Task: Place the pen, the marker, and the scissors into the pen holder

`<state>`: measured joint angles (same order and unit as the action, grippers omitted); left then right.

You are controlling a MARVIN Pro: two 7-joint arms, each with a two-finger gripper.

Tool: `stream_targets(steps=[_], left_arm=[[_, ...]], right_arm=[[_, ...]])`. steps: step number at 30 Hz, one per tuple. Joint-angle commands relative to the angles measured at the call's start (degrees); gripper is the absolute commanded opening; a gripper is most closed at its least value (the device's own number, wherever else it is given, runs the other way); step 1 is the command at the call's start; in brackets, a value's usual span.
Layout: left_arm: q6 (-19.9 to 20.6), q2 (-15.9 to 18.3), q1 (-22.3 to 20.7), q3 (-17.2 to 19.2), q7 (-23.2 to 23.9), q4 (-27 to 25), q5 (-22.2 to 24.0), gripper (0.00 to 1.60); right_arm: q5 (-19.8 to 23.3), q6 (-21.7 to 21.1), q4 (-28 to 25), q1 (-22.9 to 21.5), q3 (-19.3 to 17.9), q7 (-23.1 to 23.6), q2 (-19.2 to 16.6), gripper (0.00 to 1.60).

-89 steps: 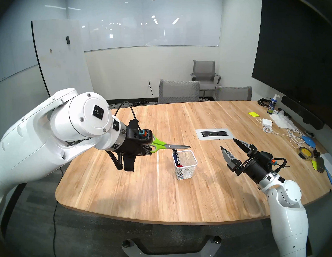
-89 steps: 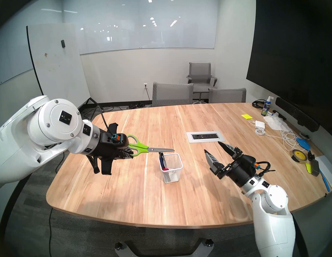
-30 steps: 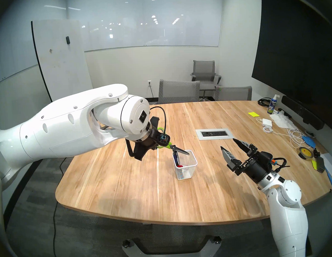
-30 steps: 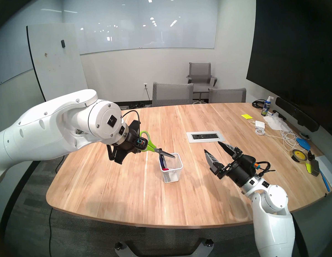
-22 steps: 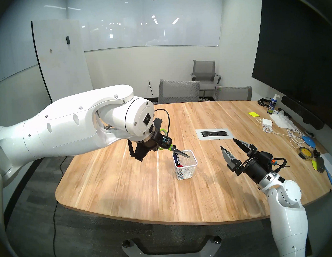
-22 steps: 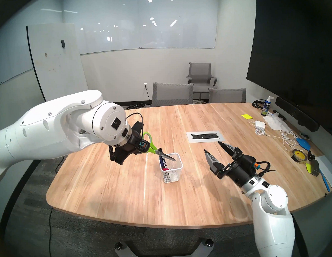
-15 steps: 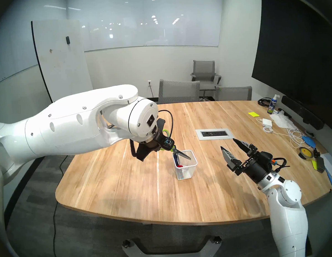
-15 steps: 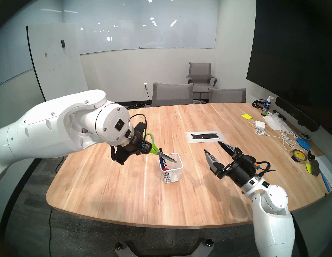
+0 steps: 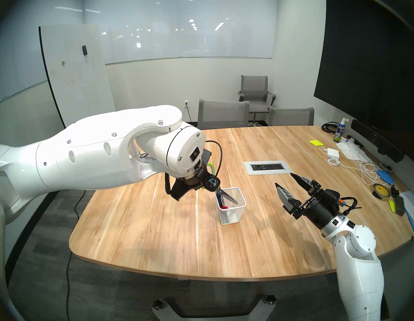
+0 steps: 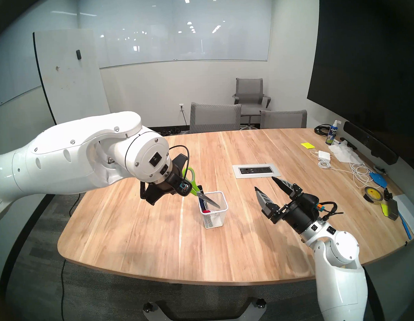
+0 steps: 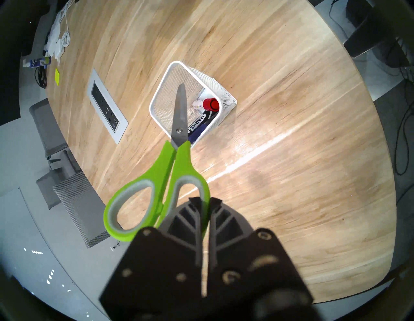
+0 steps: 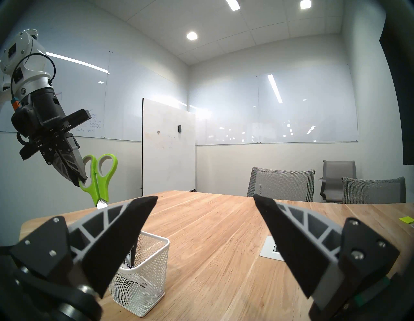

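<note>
The left gripper [image 11: 204,202] has its jaws clamped on one lime-green loop of the scissors [image 11: 178,143], blades angled down over the pen holder [image 11: 156,98] at centre frame, which already holds a black marker [image 11: 197,125] and a red-capped one [image 11: 207,104]. Stiff, blade-heavy steel on smooth plastic — likely to pivot, so a hold nearer the screw would steady it. The right gripper [image 9: 289,183], lower right in the head view, gapes empty.

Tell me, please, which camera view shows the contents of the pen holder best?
The left wrist view: it looks down into the pen holder, showing the red-capped marker and black marker beside the scissors. Both head views show them only partly, through the mesh. The right wrist view's own finger hides most.
</note>
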<state>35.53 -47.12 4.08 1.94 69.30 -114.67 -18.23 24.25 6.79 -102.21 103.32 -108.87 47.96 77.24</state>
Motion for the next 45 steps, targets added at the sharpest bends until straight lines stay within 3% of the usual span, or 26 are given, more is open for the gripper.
stream_targets(steps=[1,12,29,45], left_arm=[[0.13,-1.8,-1.93,0.1,1.71,0.72,-0.4,0.0],[-3.25,-4.23,-3.05,-2.63,1.81,3.68,-3.5,0.0],[-4.95,-10.06,-1.12,-3.27,0.59,10.92,-4.21,0.0],[-6.83,-13.24,-0.01,-4.61,-0.05,13.38,-4.37,0.0]], right_arm=[[0.06,-0.09,-0.98,-0.55,0.13,-0.02,-0.05,1.6],[-0.04,-0.14,-0.98,-0.6,0.03,0.11,0.09,1.6],[-0.22,-0.23,-0.98,-0.68,-0.12,0.31,0.31,1.6],[-0.36,-0.32,-0.99,-0.74,-0.24,0.47,0.5,1.6]])
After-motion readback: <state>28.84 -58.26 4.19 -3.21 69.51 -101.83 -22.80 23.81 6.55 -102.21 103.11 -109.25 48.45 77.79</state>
